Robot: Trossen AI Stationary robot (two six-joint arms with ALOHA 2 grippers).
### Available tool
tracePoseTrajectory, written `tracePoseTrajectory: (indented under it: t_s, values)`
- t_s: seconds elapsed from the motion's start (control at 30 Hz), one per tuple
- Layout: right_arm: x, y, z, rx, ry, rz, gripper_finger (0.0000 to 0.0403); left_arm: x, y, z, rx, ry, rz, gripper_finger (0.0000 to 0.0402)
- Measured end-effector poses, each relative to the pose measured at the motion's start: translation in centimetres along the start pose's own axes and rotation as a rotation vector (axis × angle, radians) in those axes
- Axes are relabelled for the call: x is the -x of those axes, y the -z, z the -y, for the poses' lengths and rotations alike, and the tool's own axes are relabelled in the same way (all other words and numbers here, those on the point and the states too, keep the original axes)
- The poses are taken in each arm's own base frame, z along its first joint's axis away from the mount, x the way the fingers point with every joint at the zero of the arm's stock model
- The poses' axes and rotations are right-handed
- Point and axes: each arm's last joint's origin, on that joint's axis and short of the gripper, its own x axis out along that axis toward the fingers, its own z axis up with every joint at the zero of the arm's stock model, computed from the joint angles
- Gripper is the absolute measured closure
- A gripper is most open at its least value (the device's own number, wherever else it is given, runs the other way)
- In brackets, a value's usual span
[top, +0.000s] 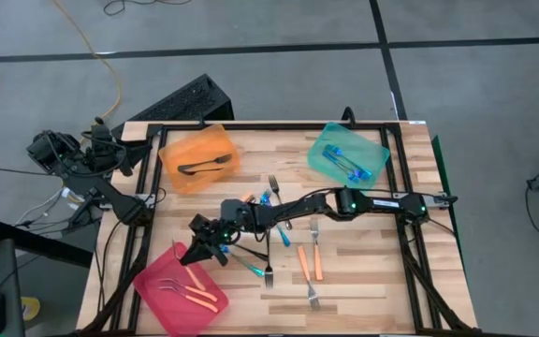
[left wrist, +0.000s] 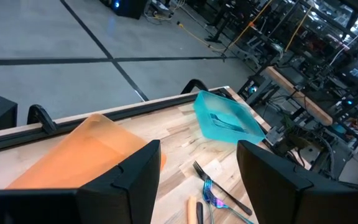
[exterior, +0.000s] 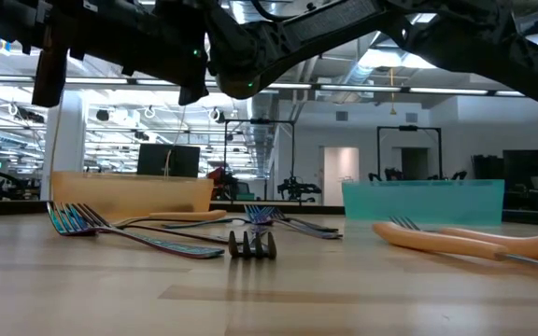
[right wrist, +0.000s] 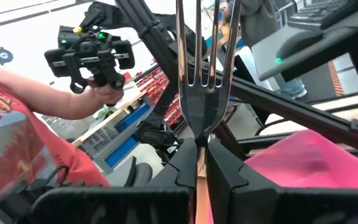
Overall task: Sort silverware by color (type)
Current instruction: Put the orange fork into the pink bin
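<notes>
My right gripper (top: pixel 197 249) reaches across the table to the far edge of the pink tray (top: pixel 162 300) and is shut on an orange-handled fork (right wrist: pixel 202 74). The pink tray holds orange-handled forks (top: pixel 197 296). A dark fork (top: pixel 204 167) lies in the orange tray (top: pixel 178 150), and blue forks (top: pixel 349 161) lie in the teal tray (top: pixel 326 150). Several orange (top: pixel 303 263) and blue (top: pixel 265 198) forks lie loose on the wood. My left gripper (left wrist: pixel 197 158) waits open off the table's far left corner, with nothing between its fingers. My right gripper pinches the fork's neck (right wrist: pixel 199 127), just below the tines, between its two fingers. The fork lies along the fingers: its tines stick out past the fingertips and its orange handle (right wrist: pixel 197 183) runs back between them. It is lifted clear of the table.
A person in a red shirt (right wrist: pixel 17 143) stands beyond the table, holding a hand controller. Black frame rails (top: pixel 405 168) run along the table's edges. Loose forks (exterior: pixel 250 245) lie across the middle of the table between the trays.
</notes>
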Motion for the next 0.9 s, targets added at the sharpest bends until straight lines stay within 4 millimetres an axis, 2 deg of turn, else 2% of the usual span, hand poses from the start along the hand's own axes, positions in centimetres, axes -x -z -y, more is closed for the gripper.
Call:
tracePoseTrajectory:
  t_s: [0.1, 0.27, 0.47, 0.73, 0.9]
  values:
    - [-0.1, 0.6, 0.2, -0.012, -0.036, 0.035, 0.0369, 0.0, 0.0, 0.0, 0.000, 0.000, 0.000, 0.0205]
    - [0.2, 2.7, 1.6, -0.145, -0.066, 0.060, 0.0369, 0.0, 0.0, 0.0, 0.000, 0.000, -0.001, 0.0205]
    - [0.2, 2.6, 1.6, -0.135, -0.052, 0.033, 0.0369, 0.0, 0.0, 0.0, 0.000, 0.000, 0.000, 0.0205]
    - [0.2, 4.7, 2.8, -0.191, 0.024, -0.148, 0.0369, 0.0, 0.0, 0.0, 0.000, 0.000, 0.000, 0.0205]
    - [0.2, 4.5, 2.8, -0.157, 0.013, -0.146, 0.0369, 0.0, 0.0, 0.0, 0.001, 0.000, 0.000, 0.0205]
